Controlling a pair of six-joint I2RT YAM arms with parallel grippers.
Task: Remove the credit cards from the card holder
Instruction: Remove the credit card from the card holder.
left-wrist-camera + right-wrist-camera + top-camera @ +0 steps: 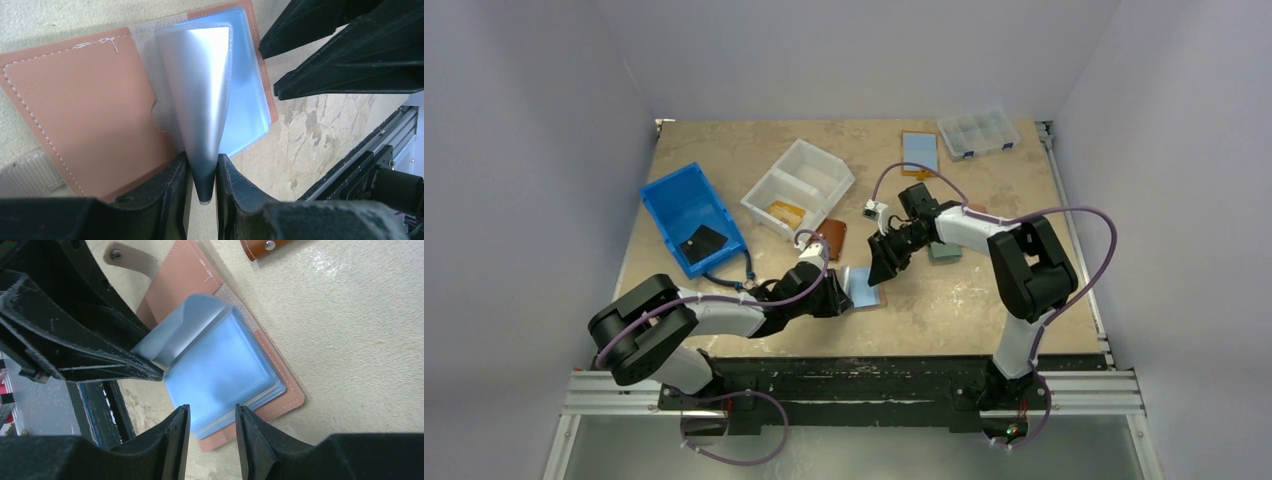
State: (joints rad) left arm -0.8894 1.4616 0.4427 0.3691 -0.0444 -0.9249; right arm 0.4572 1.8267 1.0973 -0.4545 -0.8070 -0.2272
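The pink leather card holder (pixel 75 100) lies open on the table, its stack of light-blue tinted plastic sleeves showing. My left gripper (pixel 202 172) is shut on the near corner of one sleeve leaf (pixel 200 90), which stands lifted and curled off the stack. My right gripper (pixel 212 412) is open, its jaws on either side of the stack's near edge with nothing held. In the top view both grippers meet over the holder (pixel 861 290), left (pixel 844 298) and right (pixel 882 270).
A blue bin (pixel 689 215) and a white divided bin (pixel 799 185) stand at back left. A brown leather pouch (pixel 832 238) lies just behind the holder. A clear compartment box (pixel 979 132) and an orange-backed blue item (pixel 920 152) sit at the back.
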